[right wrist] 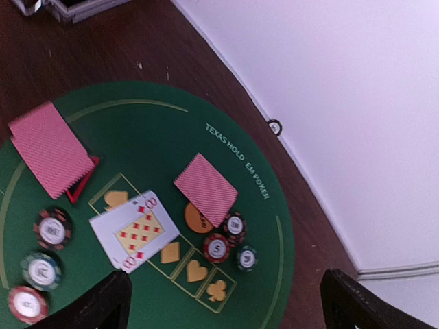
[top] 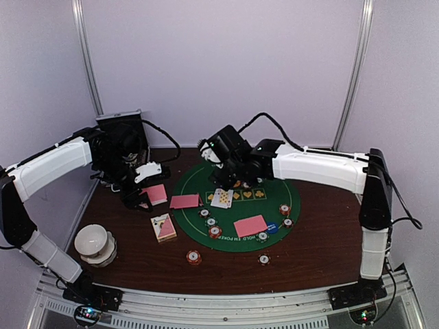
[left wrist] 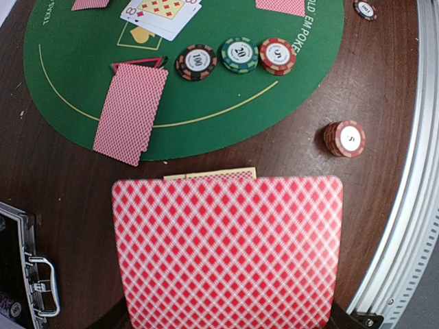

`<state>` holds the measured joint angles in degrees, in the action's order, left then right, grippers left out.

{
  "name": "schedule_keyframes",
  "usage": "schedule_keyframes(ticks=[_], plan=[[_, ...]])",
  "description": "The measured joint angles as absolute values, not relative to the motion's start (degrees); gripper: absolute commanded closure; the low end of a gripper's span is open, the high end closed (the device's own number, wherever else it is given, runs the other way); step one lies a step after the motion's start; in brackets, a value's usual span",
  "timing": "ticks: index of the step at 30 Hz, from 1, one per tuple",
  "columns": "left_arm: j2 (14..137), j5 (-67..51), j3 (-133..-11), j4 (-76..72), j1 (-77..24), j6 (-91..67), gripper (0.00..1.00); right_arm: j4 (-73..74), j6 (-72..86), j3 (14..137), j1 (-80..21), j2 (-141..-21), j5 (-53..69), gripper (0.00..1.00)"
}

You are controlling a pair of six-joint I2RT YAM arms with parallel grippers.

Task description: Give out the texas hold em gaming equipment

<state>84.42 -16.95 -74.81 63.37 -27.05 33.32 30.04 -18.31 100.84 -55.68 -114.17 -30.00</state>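
Pink-backed deck of cards pinched in my left gripper (top: 144, 197), above the table's (top: 322, 247) left side.
Green mat (top: 278, 186) mid-table carries more cards (top: 250, 225), a face-up card (right wrist: 134, 232) and striped chips (left wrist: 239, 55); black case (top: 123, 140) sits at the far left corner. My right gripper (right wrist: 225, 291) hovers over the mat's far edge, jaws wide apart, empty.

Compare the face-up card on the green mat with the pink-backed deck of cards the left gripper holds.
The face-up card shows red diamond pips; the held deck shows only its pink patterned back. The face-up card lies flat on the green mat; the held deck is pinched in the left gripper, off the mat over the wooden table. Both are rounded-corner playing cards.
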Motion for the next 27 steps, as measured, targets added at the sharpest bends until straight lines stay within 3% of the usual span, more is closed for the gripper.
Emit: schedule_keyframes(ticks=[10, 18, 27], plan=[[84.42, -16.95, -75.11, 63.61, -27.05, 33.32, 1.00, 36.64, 13.69, 109.06, -50.57, -107.68, 0.36, 0.00], [84.44, -17.19, -76.58, 63.66, -27.05, 33.32, 1.00, 29.04, 36.97, 106.69, -50.39, -115.15, 30.68, 0.00], [84.44, -17.52, -76.75, 63.70, -27.05, 33.32, 1.00, 19.07, 50.28, 103.83, -50.48, -117.45, 44.66, 0.01]])
